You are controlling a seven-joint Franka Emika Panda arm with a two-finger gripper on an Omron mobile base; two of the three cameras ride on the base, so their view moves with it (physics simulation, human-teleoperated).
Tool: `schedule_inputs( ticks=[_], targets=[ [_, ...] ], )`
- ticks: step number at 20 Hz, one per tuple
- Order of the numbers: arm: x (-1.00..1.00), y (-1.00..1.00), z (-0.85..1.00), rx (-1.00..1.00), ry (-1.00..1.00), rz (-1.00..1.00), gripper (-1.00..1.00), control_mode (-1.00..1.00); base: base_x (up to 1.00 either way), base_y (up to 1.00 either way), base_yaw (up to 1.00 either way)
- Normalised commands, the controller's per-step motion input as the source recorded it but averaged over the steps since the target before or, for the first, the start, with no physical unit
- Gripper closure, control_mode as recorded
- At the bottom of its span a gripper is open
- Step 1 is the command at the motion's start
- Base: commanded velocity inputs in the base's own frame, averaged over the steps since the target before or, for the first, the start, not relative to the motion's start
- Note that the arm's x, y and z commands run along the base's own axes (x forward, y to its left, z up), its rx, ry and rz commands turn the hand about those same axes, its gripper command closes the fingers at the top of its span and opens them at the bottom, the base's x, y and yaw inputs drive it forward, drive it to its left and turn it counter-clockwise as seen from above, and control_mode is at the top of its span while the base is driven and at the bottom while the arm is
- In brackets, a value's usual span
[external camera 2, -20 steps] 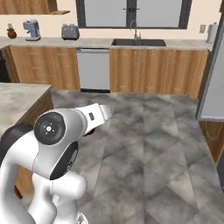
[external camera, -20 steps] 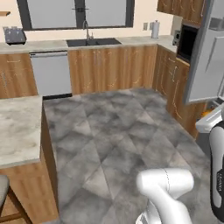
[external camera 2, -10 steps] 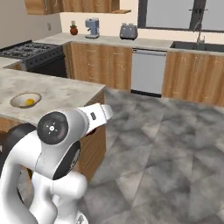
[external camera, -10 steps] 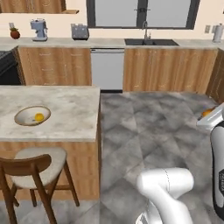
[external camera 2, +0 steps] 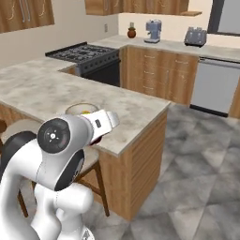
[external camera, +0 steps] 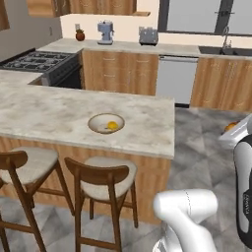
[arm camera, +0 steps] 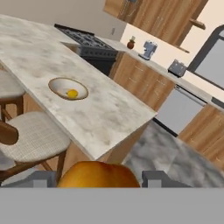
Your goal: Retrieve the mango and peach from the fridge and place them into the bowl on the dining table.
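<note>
Now peach (arm camera: pixel 98 175) gripped between end effector (arm camera: pixel 94 178) fingers.

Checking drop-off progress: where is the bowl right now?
The bowl sits on the dining table, above the two stools, left of center in the left base view, with a small yellow-orange fruit inside it.

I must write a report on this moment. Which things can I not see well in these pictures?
- Held fruit, hand view: lower part hidden behind the grey gripper body, so the finger contact is hidden.
- Fruit in the bowl, left base view: too small to name its kind.
- Bowl, right base view: mostly behind the arm.
- Gripper, left base view: cut off at the right edge.
</note>
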Motion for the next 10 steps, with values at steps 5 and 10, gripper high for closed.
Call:
schedule_inputs(
  ticks=[5,10],
  targets=[
    [0.0,0.0,0.0,0.0,0.0,0.0,1.0,1.0,0.67,0.08,0.25],
    [0.0,0.0,0.0,0.0,0.0,0.0,1.0,1.0,0.71,-0.17,0.18]
  ],
)
